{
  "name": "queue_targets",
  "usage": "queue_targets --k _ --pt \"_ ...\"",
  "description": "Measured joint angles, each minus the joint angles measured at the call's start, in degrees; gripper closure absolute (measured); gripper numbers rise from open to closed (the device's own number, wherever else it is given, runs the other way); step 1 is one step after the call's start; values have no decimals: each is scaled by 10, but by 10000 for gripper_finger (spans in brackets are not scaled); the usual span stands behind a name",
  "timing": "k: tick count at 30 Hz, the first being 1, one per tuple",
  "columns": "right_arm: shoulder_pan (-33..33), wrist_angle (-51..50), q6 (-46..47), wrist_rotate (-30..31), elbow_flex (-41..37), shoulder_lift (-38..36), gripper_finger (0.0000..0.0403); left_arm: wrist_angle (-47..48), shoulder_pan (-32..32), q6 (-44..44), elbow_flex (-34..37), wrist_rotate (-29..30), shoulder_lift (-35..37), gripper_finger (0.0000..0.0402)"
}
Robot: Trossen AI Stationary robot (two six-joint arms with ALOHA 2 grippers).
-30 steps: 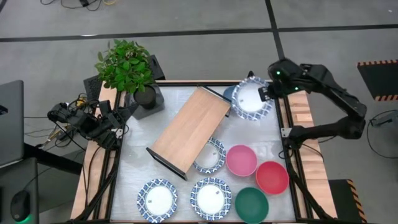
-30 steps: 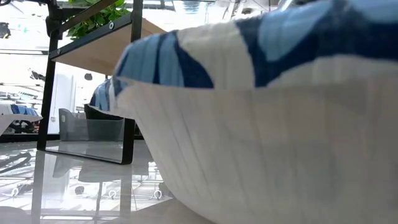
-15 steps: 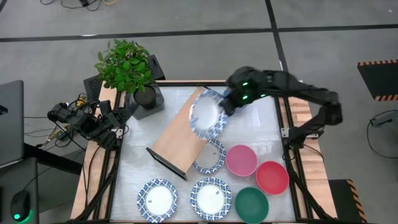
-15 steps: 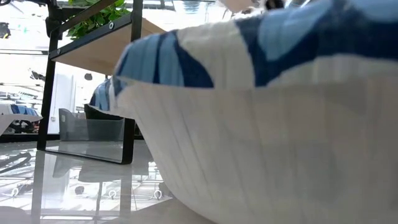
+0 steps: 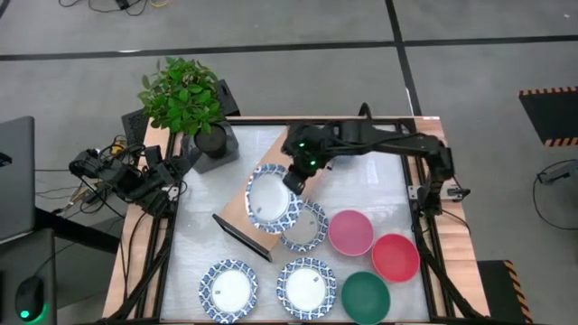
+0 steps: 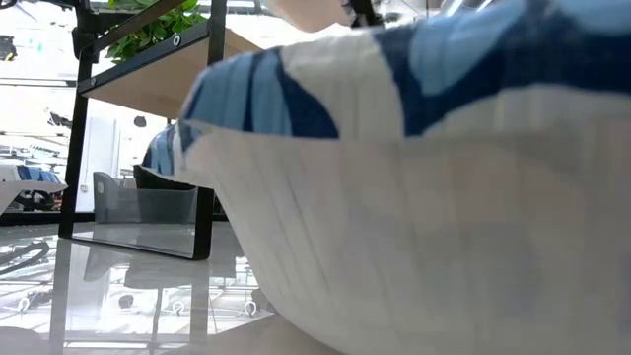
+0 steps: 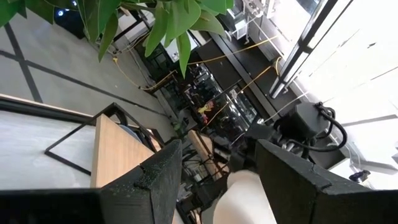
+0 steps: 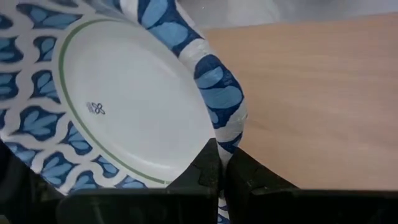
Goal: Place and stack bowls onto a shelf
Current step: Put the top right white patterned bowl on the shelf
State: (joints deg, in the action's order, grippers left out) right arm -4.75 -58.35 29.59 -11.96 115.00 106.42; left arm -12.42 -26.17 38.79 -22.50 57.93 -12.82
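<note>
My right gripper [image 5: 292, 178] is shut on a white dish with a blue patterned rim [image 5: 270, 199] and holds it over the light-wood shelf [image 5: 236, 210], which stands slantwise mid-table. In the right wrist view the dish [image 8: 124, 106] tilts above the board [image 8: 323, 93]. My left gripper [image 7: 217, 180] is open and waits off the table's left edge [image 5: 135, 181]. Three more patterned dishes [image 5: 228, 289] [image 5: 306, 287] [image 5: 310, 227] and the pink [image 5: 350, 232], red [image 5: 395, 257] and teal [image 5: 366, 296] bowls sit on the table. A grey bin shows beyond the shelf in the low view. My right gripper pinches the dish's patterned rim [image 8: 227, 127] between its two fingers, one finger on the dish's inner face and one on its outer face. The fingers come from the table's far right, slanting down. The dish is tilted over the shelf board; whether it touches the board, I cannot tell.
A potted plant [image 5: 185, 99] stands at the far left corner beside the shelf's far end. One patterned dish [image 6: 414, 187] sits right before the low camera and fills that view. Bare tabletop [image 5: 370, 185] lies under my right arm's reach.
My right gripper has carried the dish from the table's far right corner toward the left and near side, over the shelf's far end and on to its middle. The dish has travelled with it, held high, and now tilts.
</note>
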Motion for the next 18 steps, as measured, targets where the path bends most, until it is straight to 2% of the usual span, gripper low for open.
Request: queue_targets --k 9,12,18 --pt "7 -27 -13 -3 25 62 373 1 0 1 0 -1 0 212" --pt "6 -50 -24 -2 25 66 373 1 0 7 0 -1 0 212" --pt "6 -36 -27 -1 25 65 373 1 0 11 0 -1 0 212"
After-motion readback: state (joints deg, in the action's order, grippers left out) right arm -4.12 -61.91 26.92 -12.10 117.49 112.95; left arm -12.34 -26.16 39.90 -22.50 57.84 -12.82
